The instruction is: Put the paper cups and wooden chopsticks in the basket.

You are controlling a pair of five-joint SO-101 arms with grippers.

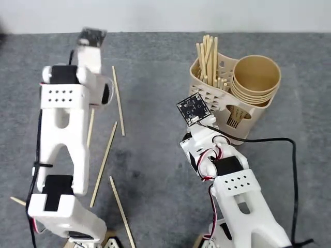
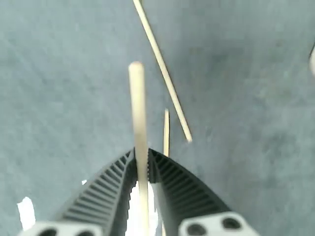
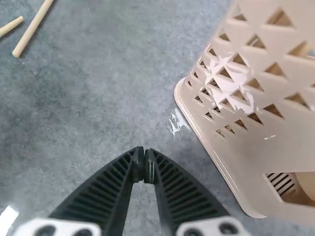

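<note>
We find paper cups (image 1: pixel 256 77), some chopsticks (image 1: pixel 208 57) in basket (image 1: pixel 206 95); loose chopsticks (image 1: pixel 118 101) left of it; left gripper (image 2: pixel 141 152) pinches one; right gripper (image 3: pixel 144 157) pressed together, empty.

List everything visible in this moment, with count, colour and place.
Basket: one, beige, far right side of the mat.
Paper cups: nested stack, exact count unclear, tan, in the basket's right compartment.
Chopsticks in basket: a bundle, count unclear, pale wood, upright in the left compartment.
Loose chopsticks: at least four, pale wood, scattered on the mat around the left arm.
Held chopstick: one, pale wood, in the left claw.
Mat: one, grey, under everything.
Left claw: black, shut on the held chopstick.
Right claw: black, shut, empty, beside the basket.
Arms: two, white; right arm near the basket.
</note>
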